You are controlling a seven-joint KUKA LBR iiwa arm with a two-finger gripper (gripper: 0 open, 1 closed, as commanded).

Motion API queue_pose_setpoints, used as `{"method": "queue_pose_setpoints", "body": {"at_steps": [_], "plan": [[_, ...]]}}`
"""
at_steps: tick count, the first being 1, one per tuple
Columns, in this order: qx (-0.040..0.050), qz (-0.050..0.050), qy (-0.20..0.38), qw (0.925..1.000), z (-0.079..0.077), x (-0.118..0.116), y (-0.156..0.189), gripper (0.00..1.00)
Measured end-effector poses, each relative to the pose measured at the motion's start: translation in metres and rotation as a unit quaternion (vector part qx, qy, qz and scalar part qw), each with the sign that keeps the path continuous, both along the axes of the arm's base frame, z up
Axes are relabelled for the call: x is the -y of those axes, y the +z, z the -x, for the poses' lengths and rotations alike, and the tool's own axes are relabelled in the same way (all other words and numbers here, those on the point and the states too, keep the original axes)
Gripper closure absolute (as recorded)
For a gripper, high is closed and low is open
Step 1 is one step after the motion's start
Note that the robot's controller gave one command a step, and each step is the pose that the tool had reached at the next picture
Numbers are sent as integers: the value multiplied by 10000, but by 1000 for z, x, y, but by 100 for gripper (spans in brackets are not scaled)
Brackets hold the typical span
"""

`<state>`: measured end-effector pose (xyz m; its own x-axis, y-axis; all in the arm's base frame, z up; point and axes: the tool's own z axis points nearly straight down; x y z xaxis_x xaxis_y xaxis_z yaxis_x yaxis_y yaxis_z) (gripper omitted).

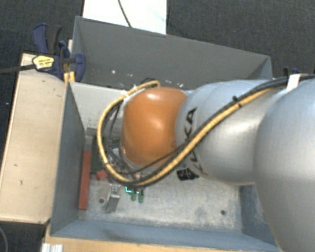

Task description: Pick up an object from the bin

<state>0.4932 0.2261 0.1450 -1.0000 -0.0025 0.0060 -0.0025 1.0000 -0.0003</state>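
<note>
A grey metal tip of my gripper (pixel 112 200) pokes out below the orange wrist cover, low over the front left of the bin floor. A small red piece (pixel 101 174) lies just up and left of it. Further left, a long red-brown bar (pixel 85 180) lies along the foot of the left wall, apart from the gripper. Two small green bits (pixel 136 195) show just right of the gripper; I cannot tell whether they lie loose. Nothing can be seen held.
The arm and its orange cover hide the middle and back of the bin floor. Bare grey floor shows along the front and to the right. The left wall and front rim stand close to the gripper.
</note>
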Motion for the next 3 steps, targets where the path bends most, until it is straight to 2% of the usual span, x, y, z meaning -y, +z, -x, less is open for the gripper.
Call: {"method": "queue_pose_setpoints", "body": {"at_steps": [1, 2, 3], "plan": [[25, 12, -414, 9991, -38, 59, -79, 0], [50, -12, -412, 9991, -39, 55, -74, 100], [74, -16, 469, 9989, -35, 49, 33, 100]]}}
